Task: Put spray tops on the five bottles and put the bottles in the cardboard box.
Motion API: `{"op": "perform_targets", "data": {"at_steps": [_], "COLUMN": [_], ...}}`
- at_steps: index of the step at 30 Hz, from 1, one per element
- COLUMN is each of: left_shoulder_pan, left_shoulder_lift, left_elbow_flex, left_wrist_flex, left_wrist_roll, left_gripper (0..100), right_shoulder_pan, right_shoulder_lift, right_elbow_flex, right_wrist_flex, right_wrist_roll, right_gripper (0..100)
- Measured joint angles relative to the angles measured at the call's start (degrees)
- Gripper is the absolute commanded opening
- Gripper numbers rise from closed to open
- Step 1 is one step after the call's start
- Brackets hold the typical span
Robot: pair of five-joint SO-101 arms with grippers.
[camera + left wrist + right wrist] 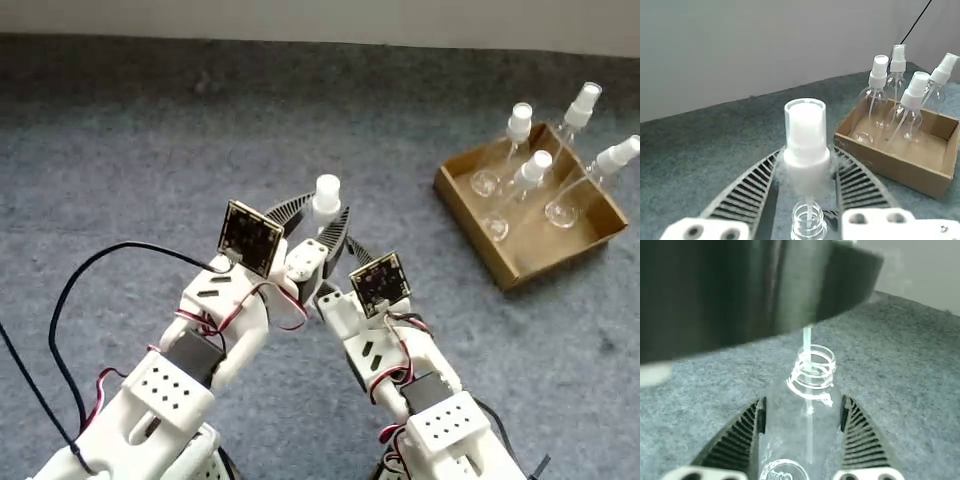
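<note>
Cardboard box [471, 234] stood open-topped on the grey table [130, 150], off to the right arm's side and apart from both arms. It held four bottles [875, 107], each clear and standing upright with a white spray top fitted. The fifth bottle [805, 430] was outside the box, between the two arms, and uncapped, its threaded neck bare. The right gripper [802, 407] had its fingers [737, 440] closed against the bottle's body on both sides and held it upright. The left gripper [807, 152] was directly above it, its fingers closed on the skirt of the fifth spray top [805, 135]. That top was not seated: it sat just above the neck, and its thin dip tube reached down into the bottle's mouth.
</note>
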Motion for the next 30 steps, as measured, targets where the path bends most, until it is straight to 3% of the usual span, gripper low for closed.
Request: {"op": "perform_targets", "data": {"at_steps": [19, 30], "left_shoulder_pan": [0.0, 0.1], "left_shoulder_lift": [5.8, 6.3], "left_elbow_flex": [1.5, 6.9], "left_wrist_flex": [-0.5, -7.4], "left_wrist_roll": [-0.1, -3.3], "left_gripper": [4, 4], "right_shoulder_pan": [0.0, 0.0], "right_shoulder_lift": [0.1, 0.2], "right_elbow_flex": [0.0, 0.0], "right_wrist_flex": [0.1, 0.2], "right_wrist_roll": [0.0, 0.0], "right_gripper": [4.1, 4.1]}}
